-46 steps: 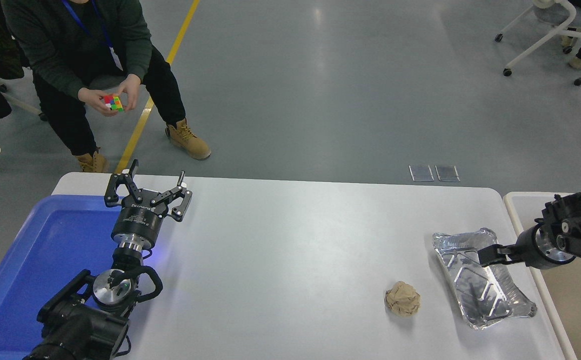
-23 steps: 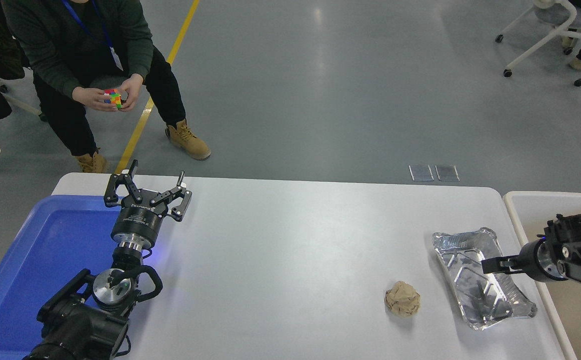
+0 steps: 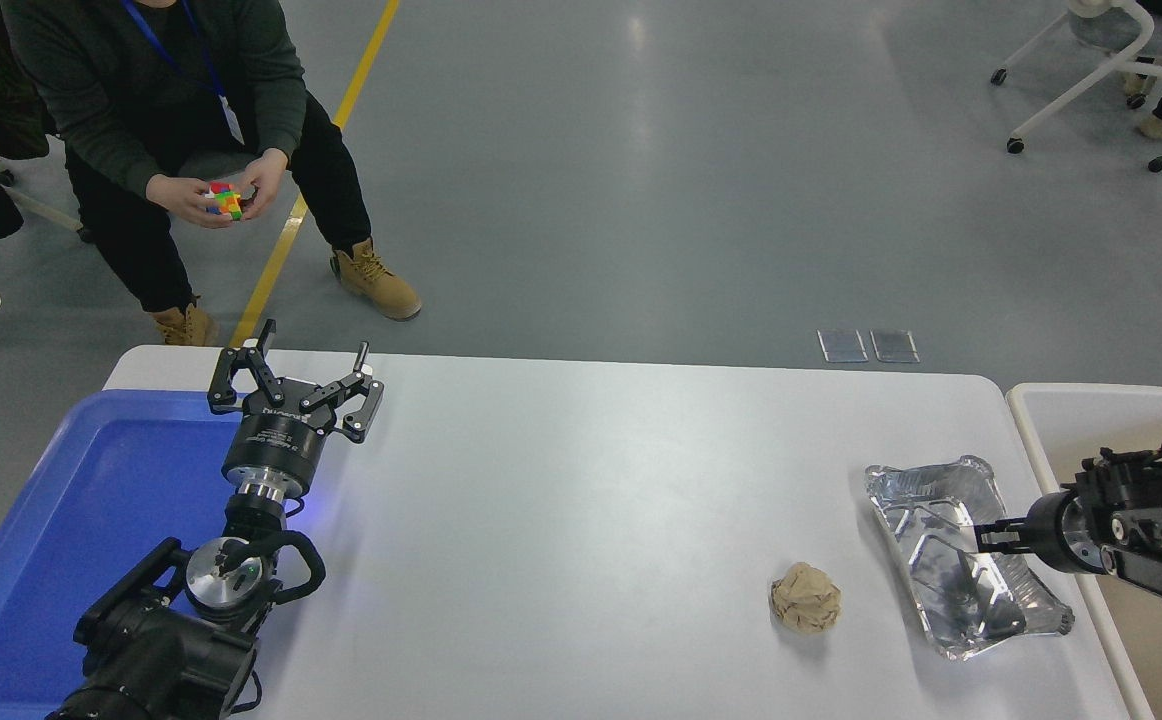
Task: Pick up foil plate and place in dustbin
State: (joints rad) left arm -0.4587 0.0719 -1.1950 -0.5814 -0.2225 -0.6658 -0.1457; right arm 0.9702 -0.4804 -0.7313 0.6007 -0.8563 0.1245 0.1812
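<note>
While we are looking down over the white table (image 3: 581, 480):
Foil plate: we are seeing the foil plate (image 3: 926, 505) lying flat near the table's right edge, just beside the dustbin (image 3: 1091, 410), whose pale rim is showing at the right of the picture.
Right gripper: we are seeing the right gripper (image 3: 987, 538) reaching in from the right over the plate's right side; its fingers are looking close together, but we cannot tell whether they are pinching the foil rim.
Left gripper: we are seeing the left gripper (image 3: 296, 385) parked at the lower left with its fingers spread apart, over the edge of the blue tray (image 3: 91, 500).
Paper ball: we are seeing a crumpled brown paper ball (image 3: 805, 597) resting left of the plate, apart from it.
Person: we are seeing a person (image 3: 161, 110) sitting beyond the table, handling a puzzle cube (image 3: 226, 200).
</note>
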